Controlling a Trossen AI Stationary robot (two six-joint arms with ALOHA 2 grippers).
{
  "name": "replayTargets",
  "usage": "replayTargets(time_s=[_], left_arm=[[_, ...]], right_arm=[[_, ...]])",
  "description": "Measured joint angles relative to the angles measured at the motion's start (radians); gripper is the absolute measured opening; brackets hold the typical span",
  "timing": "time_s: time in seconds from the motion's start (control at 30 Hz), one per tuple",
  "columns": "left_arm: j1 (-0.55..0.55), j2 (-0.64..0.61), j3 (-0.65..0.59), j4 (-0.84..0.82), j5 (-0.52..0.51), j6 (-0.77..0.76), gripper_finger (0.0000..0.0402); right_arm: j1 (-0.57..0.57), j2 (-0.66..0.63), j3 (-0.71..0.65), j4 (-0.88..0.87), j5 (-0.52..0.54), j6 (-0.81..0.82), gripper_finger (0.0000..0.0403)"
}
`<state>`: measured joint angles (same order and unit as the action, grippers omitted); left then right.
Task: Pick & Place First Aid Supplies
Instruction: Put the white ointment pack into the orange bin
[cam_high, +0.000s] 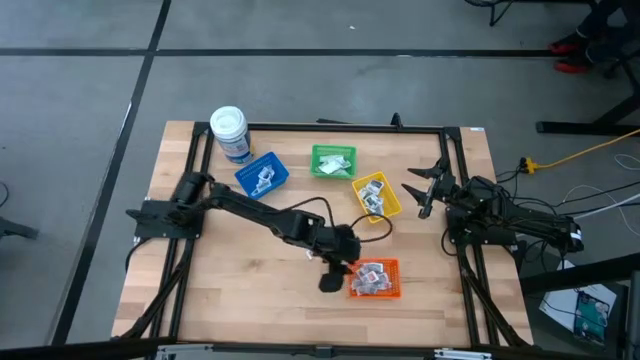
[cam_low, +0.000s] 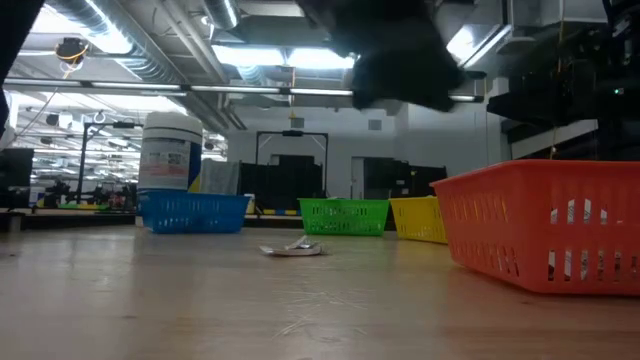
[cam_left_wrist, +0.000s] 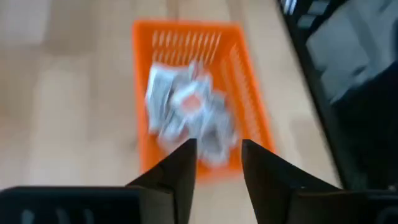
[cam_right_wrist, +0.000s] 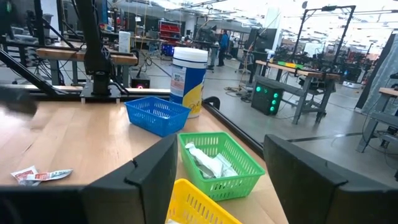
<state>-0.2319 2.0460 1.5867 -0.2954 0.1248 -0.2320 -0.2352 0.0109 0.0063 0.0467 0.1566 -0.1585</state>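
The orange bin (cam_left_wrist: 249, 81) holds a heap of small white and silvery first aid packets (cam_left_wrist: 186, 109). It stands near the table's front edge, right of centre (cam_high: 385, 264). My left gripper (cam_left_wrist: 217, 146) hangs open over the bin's near left rim (cam_high: 337, 277), slanting down, with nothing between its fingers. One loose packet (cam_low: 292, 248) lies flat on the bare wood (cam_right_wrist: 40, 175). My right gripper (cam_right_wrist: 217, 155) waits open at the table's right side (cam_high: 425, 190), pointing level toward the bins.
A blue bin (cam_high: 262, 175), a green bin (cam_high: 333, 161) and a yellow bin (cam_high: 377, 195) stand in a row across the table's middle, each with packets. A white-lidded jar (cam_high: 230, 133) stands at the far left. Bare wood lies along the near left.
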Motion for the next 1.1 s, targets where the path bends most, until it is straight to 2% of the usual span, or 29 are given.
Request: replayTargets(time_s=[0.13, 0.27, 0.4, 0.63, 0.73, 0.87, 1.1], left_arm=[[-0.032, -0.062, -0.003, -0.215, -0.124, 0.058, 0.0137], [-0.057, -0.088, -0.032, -0.285, -0.181, 0.054, 0.0137], [-0.076, -0.085, -0.095, -0.258, -0.199, 0.018, 0.0132], [-0.068, -0.085, -0.207, -0.190, -0.338, -0.148, 0.0120], [-0.057, -0.085, -0.240, -0.201, -0.351, -0.181, 0.0116], [-0.047, -0.084, -0.250, -0.214, -0.309, -0.252, 0.0111], [-0.048, -0.053, -0.249, -0.258, -0.280, -0.280, 0.0111]], right_arm=[[0.000, 0.000, 0.000, 0.000, 0.000, 0.000, 0.0236], [0.000, 0.000, 0.000, 0.000, 0.000, 0.000, 0.0236], [0.000, 0.000, 0.000, 0.000, 0.000, 0.000, 0.0236], [0.000, 0.000, 0.000, 0.000, 0.000, 0.000, 0.0236], [0.000, 0.000, 0.000, 0.000, 0.000, 0.000, 0.0236], [0.000, 0.000, 0.000, 0.000, 0.000, 0.000, 0.0236], [0.000, 0.000, 0.000, 0.000, 0.000, 0.000, 0.0236]])
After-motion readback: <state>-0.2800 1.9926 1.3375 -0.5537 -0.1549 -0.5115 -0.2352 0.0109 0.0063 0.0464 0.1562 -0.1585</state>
